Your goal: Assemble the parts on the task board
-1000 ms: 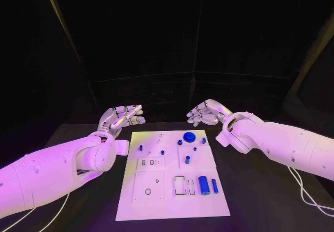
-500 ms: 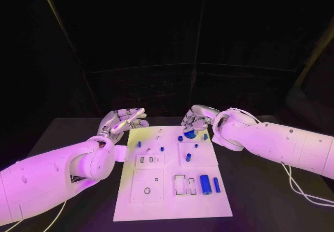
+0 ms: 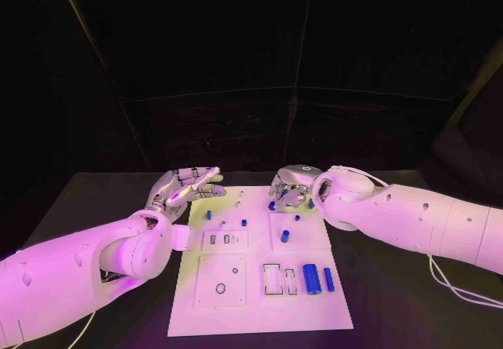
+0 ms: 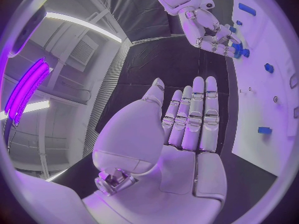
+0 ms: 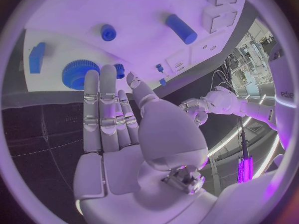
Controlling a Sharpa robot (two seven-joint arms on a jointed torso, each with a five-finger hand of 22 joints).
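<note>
Head view, starting nearest us: we see the task board point(image 3: 256, 305) lying flat on the black table point(image 3: 398, 291), and on its near half two blue cylinders, a thick cylinder point(image 3: 311, 276) and a thin cylinder point(image 3: 328, 279), lie side by side, well short of either set of fingers. Beside them sit two outlined rectangular slots point(image 3: 279, 279), and further toward the left arm an oval hole point(image 3: 220, 289). Past these, mid-board, a small blue peg point(image 3: 284, 235) stands, and smaller blue pegs point(image 3: 208, 215) dot the far half.

Further on, our left hand point(image 3: 187, 185) hangs just off the board's far corner, palm facing sideways, fingers stretched out straight and together, holding nothing; the left wrist view confirms the empty palm point(image 4: 181, 134), with the board beyond the fingertips.

Farthest, our right hand point(image 3: 291, 187) hovers over the board's far edge, fingers pointing down. In the right wrist view its fingers point(image 5: 102, 109) are extended side by side with nothing between them and the thumb, and the blue gear point(image 5: 79, 73) sits on the board just beyond the fingertips, partly behind them. We cannot tell whether they touch it. A round blue knob point(image 5: 108, 32) and a blue block point(image 5: 37, 57) lie further out.
</note>
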